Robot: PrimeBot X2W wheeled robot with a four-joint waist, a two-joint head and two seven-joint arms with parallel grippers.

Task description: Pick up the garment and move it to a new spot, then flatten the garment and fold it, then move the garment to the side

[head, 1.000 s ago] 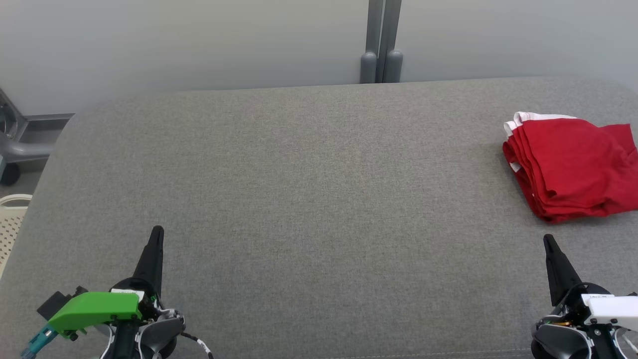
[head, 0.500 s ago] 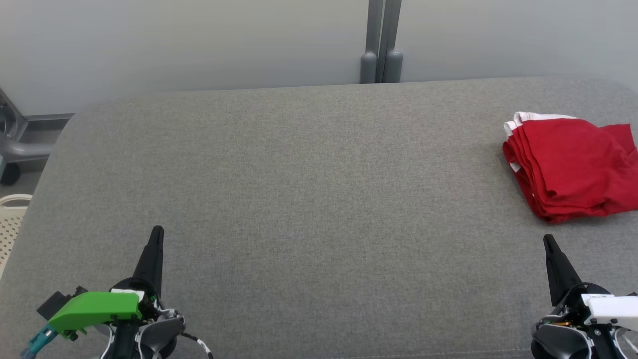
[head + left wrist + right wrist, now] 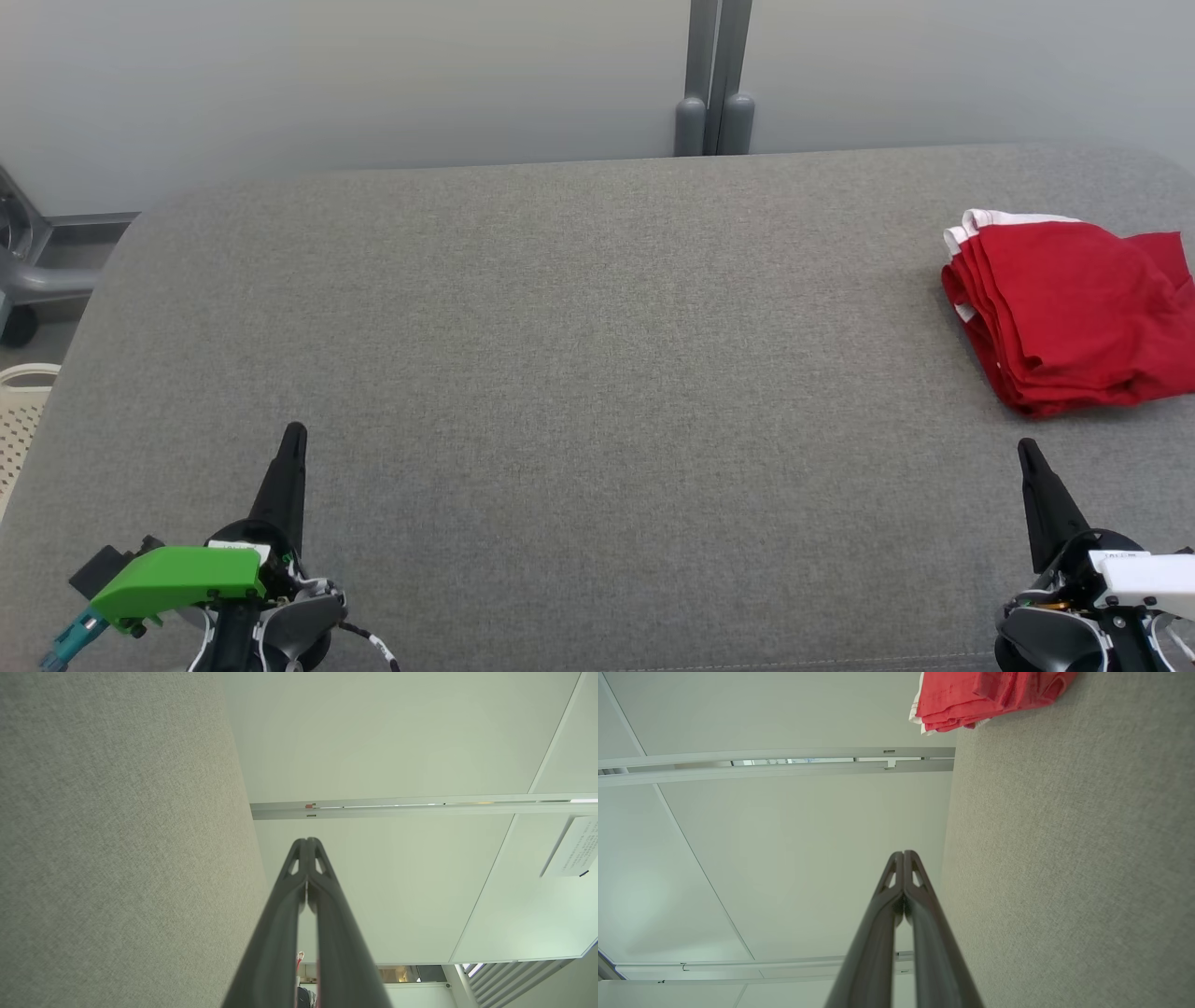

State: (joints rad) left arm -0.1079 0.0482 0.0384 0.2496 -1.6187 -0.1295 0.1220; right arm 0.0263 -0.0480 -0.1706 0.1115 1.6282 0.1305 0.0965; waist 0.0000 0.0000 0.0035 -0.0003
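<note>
Grey woven fabric covers the bench (image 3: 597,373), which has rounded far corners. Behind it stand pale grey wall panels (image 3: 373,75), joined by a darker post (image 3: 714,75).

Head view:
- Off the bench's left edge are a white perforated basket (image 3: 19,420) and a grey frame with a wheel (image 3: 28,280).
- The red garment (image 3: 1074,313) is folded into a layered stack with white trim at its far-left corner. It lies on the far right of the bench and is cut by the picture's edge.
- The left tool (image 3: 295,431) is at the lower left with a green cover (image 3: 177,574) on its wrist. Its fingers are clenched to one point and hold nothing.
- The right tool (image 3: 1025,446) is at the lower right with a white housing (image 3: 1144,574). It is likewise clenched and empty, near the garment's near edge but apart from it.
- Whether either tool touches the fabric, I cannot tell.

Left wrist view:
- Bench fabric runs down the left side, with wall panels to the right.
- A paper notice (image 3: 572,847) hangs on one panel.
- The fingers meet at the tips with nothing between them.

Right wrist view:
- Bench fabric runs down the right side, with panels on the left.
- The fingers are closed tip to tip and empty.
- The garment lies on the fabric at the top edge, well ahead of the tips, with its stacked folds and white trim showing.
</note>
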